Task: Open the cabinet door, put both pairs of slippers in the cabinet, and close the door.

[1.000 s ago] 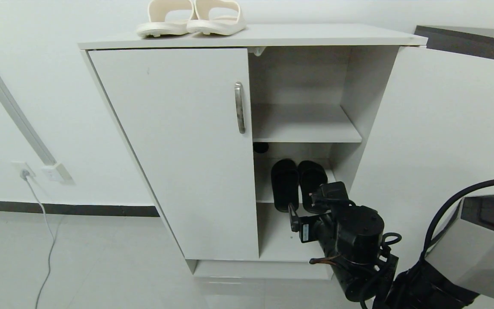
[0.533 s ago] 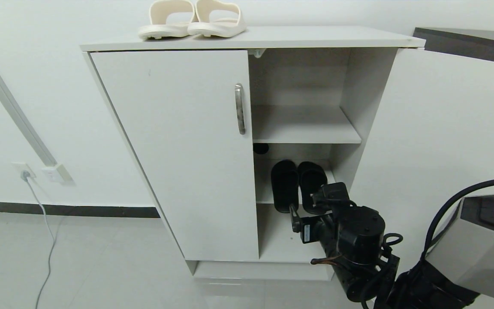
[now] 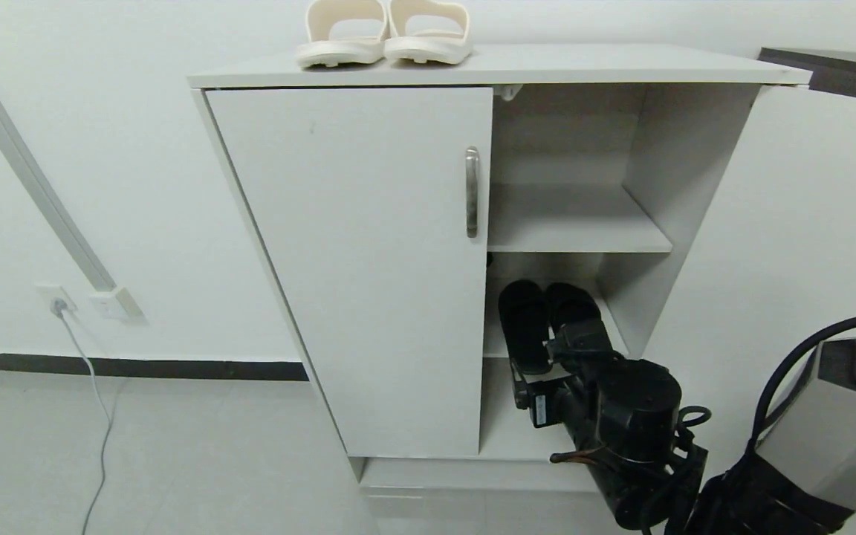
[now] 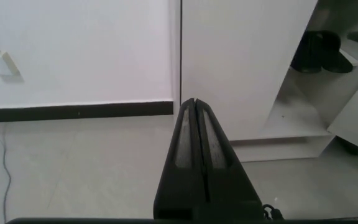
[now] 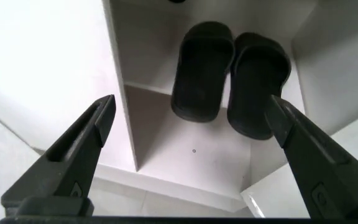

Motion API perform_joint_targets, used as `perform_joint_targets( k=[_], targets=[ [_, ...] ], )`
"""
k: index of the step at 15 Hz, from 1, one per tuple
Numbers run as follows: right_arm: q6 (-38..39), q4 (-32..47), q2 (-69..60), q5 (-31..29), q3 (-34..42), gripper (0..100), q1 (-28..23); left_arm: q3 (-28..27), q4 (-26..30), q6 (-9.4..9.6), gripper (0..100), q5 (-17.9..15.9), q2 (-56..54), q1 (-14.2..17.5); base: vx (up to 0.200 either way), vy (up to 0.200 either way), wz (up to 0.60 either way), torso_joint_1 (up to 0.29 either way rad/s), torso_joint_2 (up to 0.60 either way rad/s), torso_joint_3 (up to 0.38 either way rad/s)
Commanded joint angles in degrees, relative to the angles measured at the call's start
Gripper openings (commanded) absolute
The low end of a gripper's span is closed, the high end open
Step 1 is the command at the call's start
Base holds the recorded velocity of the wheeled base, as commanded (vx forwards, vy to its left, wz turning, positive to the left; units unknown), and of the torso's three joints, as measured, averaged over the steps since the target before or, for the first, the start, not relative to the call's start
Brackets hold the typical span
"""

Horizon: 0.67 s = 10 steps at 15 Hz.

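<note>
A white cabinet [image 3: 354, 260] stands against the wall with its left door shut and its right door [image 3: 807, 245] swung wide open. A pair of black slippers [image 3: 524, 323] [image 5: 204, 68] [image 4: 319, 53] lies side by side on the middle shelf, heels sticking out over its edge. A pair of cream slippers [image 3: 383, 33] sits on the cabinet top, above the shut door. My right gripper [image 3: 547, 357] [image 5: 191, 106] is open just in front of and below the black slippers, holding nothing. My left gripper [image 4: 195, 102] is shut, low over the floor in front of the cabinet.
An upper shelf [image 3: 569, 223] and the cabinet's bottom board [image 3: 510, 438] lie behind the open door. A wall socket [image 3: 56, 303] with a cable trailing onto the floor is at the left. A slanted conduit [image 3: 27, 163] runs down the wall. Dark furniture [image 3: 844, 63] stands behind the open door.
The whole head picture has shifted right, so the camera has moved. My right gripper stays open just below the black slippers.
</note>
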Motion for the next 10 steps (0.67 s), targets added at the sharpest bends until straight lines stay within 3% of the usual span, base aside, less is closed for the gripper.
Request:
perform_joint_targets(
  k=[1, 7, 10],
  targets=[
    [-2.18, 0.65, -6.99, 0.43, 3.75, 100, 1.52, 0.02, 0.02, -0.03, 0, -0.02, 0.08, 0.05, 0.000, 0.200, 0.00, 0.007, 0.01, -0.002],
    [-1.74, 3.55, -8.48, 0.43, 4.28, 100, 4.07, -0.06, 0.02, -0.03, 0, -0.02, 0.08, 0.05, 0.000, 0.200, 0.00, 0.001, 0.00, 0.001],
    [-1.82, 3.46, -8.39, 2.27, 4.90, 100, 3.98, 0.02, 0.02, -0.03, 0, 0.07, 0.08, 0.05, 0.000, 0.000, 0.00, 0.000, 0.00, 0.000]
  ],
)
